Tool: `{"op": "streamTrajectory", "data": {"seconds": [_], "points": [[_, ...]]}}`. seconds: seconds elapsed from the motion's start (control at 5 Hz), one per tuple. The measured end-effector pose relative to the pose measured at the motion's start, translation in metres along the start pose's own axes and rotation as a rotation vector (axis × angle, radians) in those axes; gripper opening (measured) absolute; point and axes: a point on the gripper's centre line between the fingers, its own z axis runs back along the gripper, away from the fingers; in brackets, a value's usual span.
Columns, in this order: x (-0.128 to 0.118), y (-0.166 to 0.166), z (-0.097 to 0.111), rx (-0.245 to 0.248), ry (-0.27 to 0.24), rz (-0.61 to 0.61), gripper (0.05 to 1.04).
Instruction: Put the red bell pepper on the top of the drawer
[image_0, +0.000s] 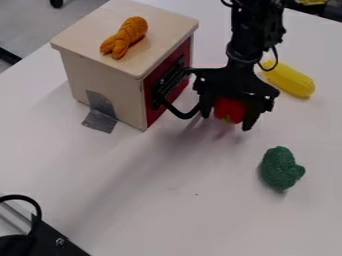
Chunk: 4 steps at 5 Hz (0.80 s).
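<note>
The black two-finger gripper (227, 120) hangs down over the white counter (160, 190), in the upper right part of the view, beside the red front of a small pale wooden drawer unit (100, 82). Its fingers (206, 107) stand a fair way apart, one on each side of a round, glossy red bell pepper (229, 108), and hold it between them. The pepper's yellow-green end points downward, and a faint reddish patch shows on the counter just below it. The pepper is out in front of the unit, lower than its flat top and apart from it.

On that flat top lies a twisted, braided orange toy (125, 37), set slantwise. A strip of grey tape (101, 112) runs down the unit's pale side and onto the counter at its foot. Behind the gripper, toward the right edge of the view, a long, rounded yellow toy (292, 80) with a bumpy surface lies on the counter. Nearer the camera, well apart from the gripper, sits a lumpy dark green toy (279, 169). A black piece of equipment (50, 237) with a curved cable stands at the lower left corner.
</note>
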Motion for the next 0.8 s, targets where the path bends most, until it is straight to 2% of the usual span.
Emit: {"op": "streamTrajectory", "data": {"seconds": [0.2,0.4,0.8], "points": [[0.004,0.016,0.009,-0.025,-0.030,-0.058,0.900],[0.008,0.032,0.019,-0.045,-0.032,-0.181,0.900],[0.032,0.046,0.087,-0.121,-0.096,-0.240,0.900]]}}
